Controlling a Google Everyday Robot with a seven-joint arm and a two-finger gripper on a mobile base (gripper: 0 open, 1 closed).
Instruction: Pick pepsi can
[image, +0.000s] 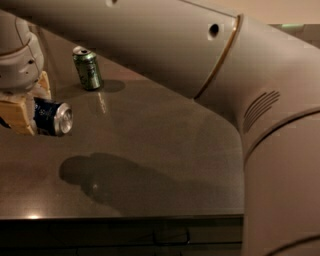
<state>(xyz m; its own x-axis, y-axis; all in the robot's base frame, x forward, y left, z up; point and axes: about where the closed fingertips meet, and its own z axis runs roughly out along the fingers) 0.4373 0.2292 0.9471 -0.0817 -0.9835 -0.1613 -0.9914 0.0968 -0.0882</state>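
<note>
Now, where the can is: the pepsi can is at the left edge of the frame, lying on its side in the air, its silver end turned toward the lower right.
Gripper: the gripper sits at the far left, under the pale wrist of the arm that fills the top and right of the frame.
Fingers: the tan fingers are closed to the can's width, one on each side of its blue body, and hold nothing else.
Clear of the worktop: a dark shadow lies apart from the can, lower and to the right, so I judge it is held above the worktop, not resting on it.
How it handles: a thin aluminium can is probably light, smooth and slippery, and its wall dents under a hard squeeze.
Where to hold: across the middle of the body, as here, with firm but modest pressure; the rimmed ends give less flat surface.
Other thing: a green can stands upright in the upper left, well apart from the gripper.
</note>
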